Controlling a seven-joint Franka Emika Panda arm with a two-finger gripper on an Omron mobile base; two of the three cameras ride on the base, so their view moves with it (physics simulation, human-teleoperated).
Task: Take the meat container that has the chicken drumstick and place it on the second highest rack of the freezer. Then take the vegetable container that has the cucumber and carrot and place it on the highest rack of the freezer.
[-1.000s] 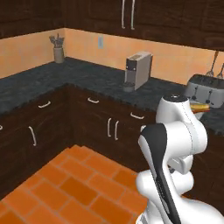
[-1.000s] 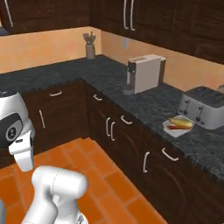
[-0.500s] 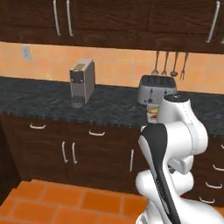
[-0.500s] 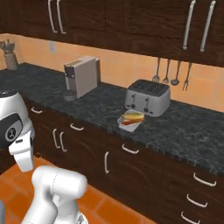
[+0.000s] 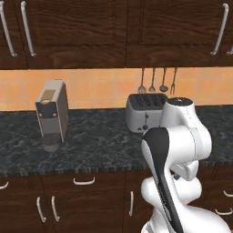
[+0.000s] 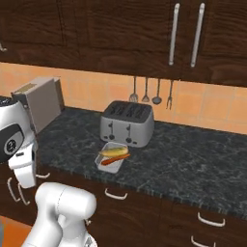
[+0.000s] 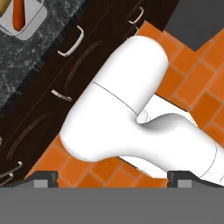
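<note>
The vegetable container (image 6: 107, 168) is a shallow light-grey tray on the dark counter, just in front of the toaster. In it lie the yellow-green cucumber (image 6: 114, 152) and the orange carrot (image 6: 111, 160). The hand view catches the same vegetable container (image 7: 34, 22) with its carrot (image 7: 18, 13) at the top left corner, far from my gripper (image 7: 113, 178). The gripper is open, its tips wide apart, with nothing between them, and it points down over the floor and my own white arm. The meat container, the chicken drumstick and the freezer are out of view.
A silver toaster (image 6: 126, 123) (image 5: 145, 111) and a grey coffee machine (image 5: 52, 116) (image 6: 41, 101) stand on the black counter. Utensils (image 6: 150, 91) hang on the orange wall. Dark cabinets run above and below, with an orange tile floor (image 7: 197, 78).
The whole picture has swung: the base has turned, so the coffee machine and toaster slid left and closer. The gripper has stayed open.
</note>
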